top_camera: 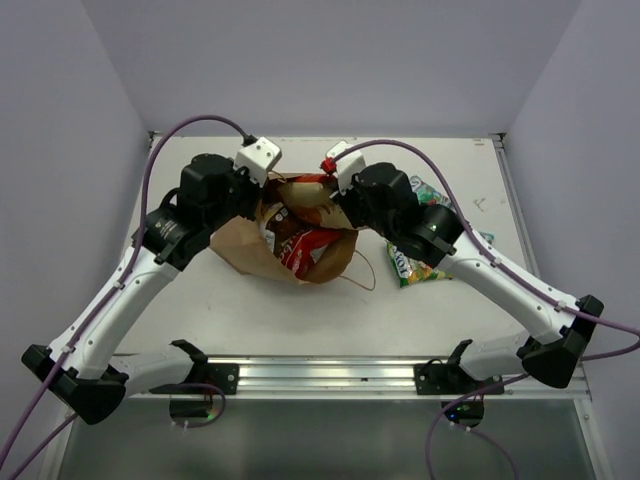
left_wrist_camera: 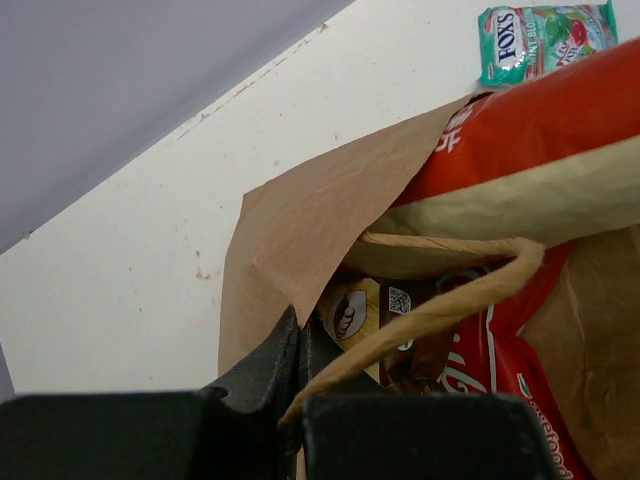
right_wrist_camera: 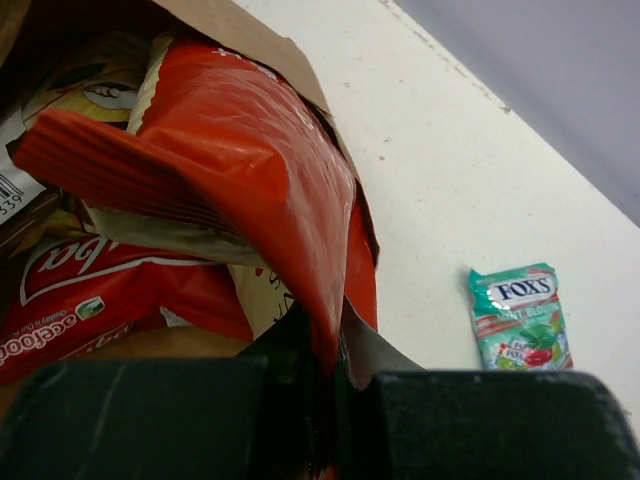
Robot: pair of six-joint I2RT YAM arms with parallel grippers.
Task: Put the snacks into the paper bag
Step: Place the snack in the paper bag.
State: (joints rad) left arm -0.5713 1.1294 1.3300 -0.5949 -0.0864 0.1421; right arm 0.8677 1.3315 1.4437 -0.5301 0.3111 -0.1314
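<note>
The brown paper bag [top_camera: 240, 243] stands upright mid-table, mouth facing up. My left gripper [left_wrist_camera: 298, 335] is shut on the bag's upper edge [left_wrist_camera: 300, 215] and holds the mouth up; a twisted handle [left_wrist_camera: 450, 298] crosses in front. My right gripper [right_wrist_camera: 330, 340] is shut on the red-orange bag [right_wrist_camera: 250, 150], which sits partly inside the mouth. Inside lie the red-white cassava chips [right_wrist_camera: 80, 300] and the white-brown chips [left_wrist_camera: 365, 305]. The small teal packet [right_wrist_camera: 515, 315] lies on the table outside. The green candy bag [top_camera: 415, 265] lies under my right arm.
Both grippers [top_camera: 268, 205] [top_camera: 330, 200] meet over the bag's mouth in the top view. The teal packet [top_camera: 428, 190] lies behind my right arm. The white table [top_camera: 250, 320] meets grey walls at the back and sides. A metal rail [top_camera: 320, 375] runs along the near edge.
</note>
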